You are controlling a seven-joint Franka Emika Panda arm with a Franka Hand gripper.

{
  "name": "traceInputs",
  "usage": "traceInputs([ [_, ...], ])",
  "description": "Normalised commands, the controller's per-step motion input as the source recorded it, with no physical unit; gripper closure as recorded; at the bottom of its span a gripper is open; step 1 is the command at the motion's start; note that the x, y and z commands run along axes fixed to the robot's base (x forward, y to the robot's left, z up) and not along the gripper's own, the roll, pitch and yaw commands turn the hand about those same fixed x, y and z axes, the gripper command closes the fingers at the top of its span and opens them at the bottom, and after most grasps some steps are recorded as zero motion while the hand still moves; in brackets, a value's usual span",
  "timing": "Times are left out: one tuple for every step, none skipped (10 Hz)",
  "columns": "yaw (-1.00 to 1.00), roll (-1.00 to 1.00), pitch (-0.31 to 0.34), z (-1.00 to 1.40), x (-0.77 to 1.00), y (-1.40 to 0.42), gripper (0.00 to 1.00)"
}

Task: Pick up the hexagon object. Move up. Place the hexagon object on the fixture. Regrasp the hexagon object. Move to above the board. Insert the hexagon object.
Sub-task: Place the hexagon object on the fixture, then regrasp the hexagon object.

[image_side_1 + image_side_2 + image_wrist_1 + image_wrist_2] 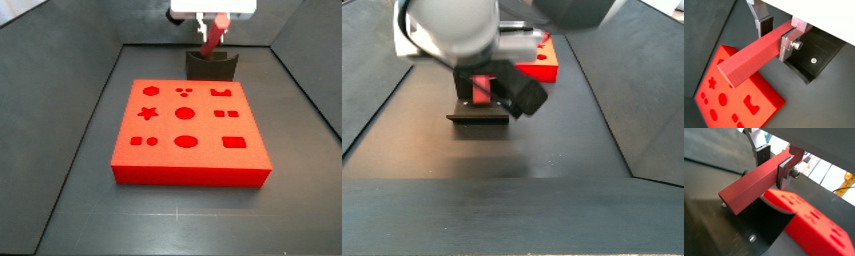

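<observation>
Hexagon object (751,59) in pincer (776,36)

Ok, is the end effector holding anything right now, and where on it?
Yes. The end effector is shut on the hexagon object, its fingers clamping the bar around its middle, above the fixture.

Matt red hexagon object (751,57) between the gripper (776,36)'s silver metal fingers.

Gripper (210,25) holds the hexagon bar (211,40) directly above the fixture (211,67), at the far end of the floor. The board (187,132) fills mid-floor; open lanes run along both its sides and in front of it.
</observation>
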Motion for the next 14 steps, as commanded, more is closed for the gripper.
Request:
traceInputs([
  [-0.15,-0.18,0.036,-0.81,0.16,0.12,1.00],
  [-0.15,-0.17,0.027,-0.69,0.14,0.10,1.00],
  [-0.13,-0.16,0.013,-0.46,0.11,0.08,1.00],
  [-0.12,-0.16,0.005,-0.35,0.10,0.07,1.00],
  [-0.11,-0.12,-0.024,-0.25,0.08,0.10,1.00],
  [-0.10,-0.12,-0.026,-0.24,0.08,0.10,1.00],
  [-0.09,-0.12,-0.026,-0.24,0.08,0.10,1.00],
  [0.00,0.00,0.000,0.00,0.00,0.00,0.00],
  [-0.01,0.05,-0.004,1.00,0.00,0.00,0.00],
  [0.00,0.06,0.000,1.00,-0.01,0.00,0.00],
  [0.01,0.06,0.016,1.00,-0.03,0.01,0.00],
  [0.02,0.07,0.038,1.00,-0.03,0.00,0.00],
  [0.02,0.07,0.051,1.00,-0.03,0.00,0.00],
  [0.01,0.05,0.086,0.88,-0.03,0.01,0.00],
])
